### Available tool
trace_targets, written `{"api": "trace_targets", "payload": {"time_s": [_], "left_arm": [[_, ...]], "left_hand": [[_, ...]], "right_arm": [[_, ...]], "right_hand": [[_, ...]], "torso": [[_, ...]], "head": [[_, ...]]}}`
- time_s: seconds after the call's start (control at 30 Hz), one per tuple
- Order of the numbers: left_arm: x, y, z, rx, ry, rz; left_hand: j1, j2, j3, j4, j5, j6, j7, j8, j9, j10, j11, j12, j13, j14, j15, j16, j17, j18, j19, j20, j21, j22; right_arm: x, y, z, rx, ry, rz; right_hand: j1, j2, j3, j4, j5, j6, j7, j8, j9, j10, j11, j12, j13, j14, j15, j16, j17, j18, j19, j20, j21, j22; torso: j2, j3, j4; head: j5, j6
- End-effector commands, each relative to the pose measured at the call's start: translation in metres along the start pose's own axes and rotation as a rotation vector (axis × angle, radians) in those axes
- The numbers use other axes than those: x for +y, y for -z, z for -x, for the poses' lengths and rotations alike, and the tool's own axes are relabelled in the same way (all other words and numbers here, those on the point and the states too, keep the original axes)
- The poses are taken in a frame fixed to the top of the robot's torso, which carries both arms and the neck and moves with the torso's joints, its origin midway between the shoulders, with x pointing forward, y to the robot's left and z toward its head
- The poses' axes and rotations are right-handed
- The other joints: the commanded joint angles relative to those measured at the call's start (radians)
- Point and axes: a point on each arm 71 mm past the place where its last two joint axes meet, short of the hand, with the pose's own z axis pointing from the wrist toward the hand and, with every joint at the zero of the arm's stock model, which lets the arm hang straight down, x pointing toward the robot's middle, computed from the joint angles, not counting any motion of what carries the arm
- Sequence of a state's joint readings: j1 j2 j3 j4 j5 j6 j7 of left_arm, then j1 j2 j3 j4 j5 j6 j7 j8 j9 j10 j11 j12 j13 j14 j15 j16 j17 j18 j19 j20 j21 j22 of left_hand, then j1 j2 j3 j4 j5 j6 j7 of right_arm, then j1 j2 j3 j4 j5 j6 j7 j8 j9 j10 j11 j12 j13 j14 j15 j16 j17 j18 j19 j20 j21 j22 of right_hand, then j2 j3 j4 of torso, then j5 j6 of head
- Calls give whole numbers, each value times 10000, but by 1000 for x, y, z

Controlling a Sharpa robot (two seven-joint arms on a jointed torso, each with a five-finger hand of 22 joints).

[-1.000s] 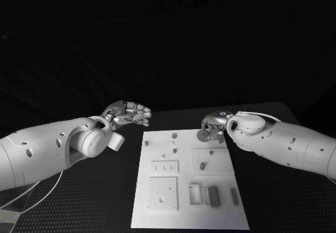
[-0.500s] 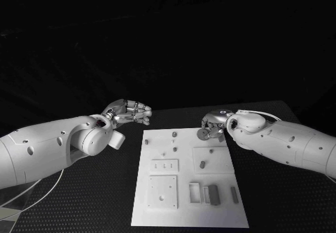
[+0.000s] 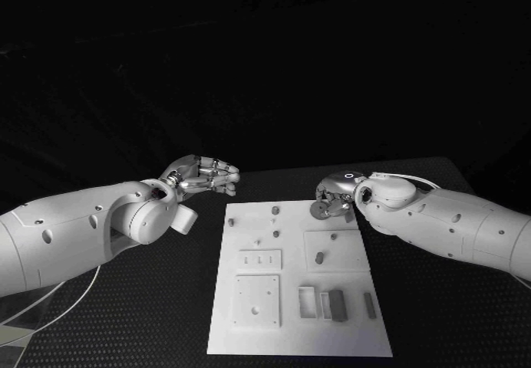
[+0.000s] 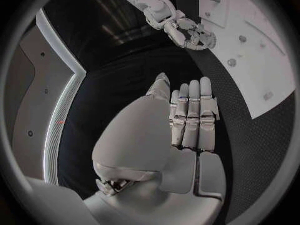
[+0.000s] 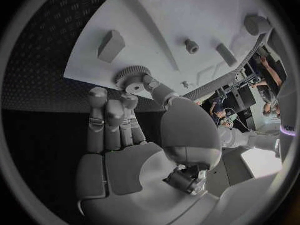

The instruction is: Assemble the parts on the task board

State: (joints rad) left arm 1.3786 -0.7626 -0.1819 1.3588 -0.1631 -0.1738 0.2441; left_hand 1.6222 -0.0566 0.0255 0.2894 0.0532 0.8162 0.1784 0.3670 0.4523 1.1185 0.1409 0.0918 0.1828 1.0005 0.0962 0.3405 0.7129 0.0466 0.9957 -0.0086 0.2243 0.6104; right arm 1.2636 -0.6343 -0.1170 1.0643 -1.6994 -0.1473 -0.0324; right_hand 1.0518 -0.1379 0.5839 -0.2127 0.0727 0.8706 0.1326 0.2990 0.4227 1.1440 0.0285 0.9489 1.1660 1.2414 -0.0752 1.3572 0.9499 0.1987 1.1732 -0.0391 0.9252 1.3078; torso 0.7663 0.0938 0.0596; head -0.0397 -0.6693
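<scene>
You see the right hand point(image 3: 335, 201) at the far right corner of the board point(image 3: 297, 337), pinching a small gear point(image 5: 131, 79) just above the board's edge. The left hand point(image 3: 202, 178) hovers beyond the board's far left corner; its fingers point(image 4: 190, 116) lie straight and close together, with nothing in them.

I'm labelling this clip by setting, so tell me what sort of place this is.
Most likely a robotics lab or test bench. A white task board with small grey parts lies on a black table against a dark backdrop. The right hand holds a small gear over the board; the left hand holds nothing.
</scene>
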Motion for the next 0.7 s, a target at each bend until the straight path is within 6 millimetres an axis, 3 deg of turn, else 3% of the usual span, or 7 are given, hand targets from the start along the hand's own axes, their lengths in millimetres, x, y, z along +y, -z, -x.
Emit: {"api": "trace_targets", "payload": {"time_s": [0.03, 0.5, 0.7], "left_arm": [[-1, 0, -2, 171, 36, -121], [-1, 0, -1, 127, 28, -89], [-1, 0, -1, 133, 30, -86]], "left_hand": [[-53, 35, -39, 4, 27, 48, 40, -34, -15, 50, -3, -34, 10, 73, -20, -47, 13, 112, 61, 30, -50, -15], [-54, 38, -52, 7, 27, 41, 45, -41, -16, 49, 1, -50, 13, 77, -20, -58, 23, 111, 65, 31, -54, -15], [-54, 39, -52, 7, 27, 41, 45, -42, -16, 50, 1, -51, 14, 77, -19, -59, 24, 111, 65, 31, -54, -15]], "right_arm": [[3, 2, -23, 1091, 251, 57], [2, 3, -25, 991, 594, -89], [6, 4, -22, 593, 655, -34]], "right_hand": [[-6, 107, -3, -101, 29, 98, 56, 6, -23, 36, -38, 23, -16, 1, -74, 59, -16, 631, 4, -62, 47, 202], [-57, 760, -32, -543, 32, 687, -111, 286, 84, 104, -193, 39, -83, 30, -214, 106, -40, 631, 0, -68, 116, 201], [-78, 790, -41, -583, 32, 718, -123, 298, 90, 109, -204, 38, -90, 33, -225, 108, -43, 631, 2, -69, 121, 201]], "torso": [[4, 10, 2], [-10, 22, -18], [-7, 21, -25]], "head": [[28, -23], [47, -78], [34, -82]]}}
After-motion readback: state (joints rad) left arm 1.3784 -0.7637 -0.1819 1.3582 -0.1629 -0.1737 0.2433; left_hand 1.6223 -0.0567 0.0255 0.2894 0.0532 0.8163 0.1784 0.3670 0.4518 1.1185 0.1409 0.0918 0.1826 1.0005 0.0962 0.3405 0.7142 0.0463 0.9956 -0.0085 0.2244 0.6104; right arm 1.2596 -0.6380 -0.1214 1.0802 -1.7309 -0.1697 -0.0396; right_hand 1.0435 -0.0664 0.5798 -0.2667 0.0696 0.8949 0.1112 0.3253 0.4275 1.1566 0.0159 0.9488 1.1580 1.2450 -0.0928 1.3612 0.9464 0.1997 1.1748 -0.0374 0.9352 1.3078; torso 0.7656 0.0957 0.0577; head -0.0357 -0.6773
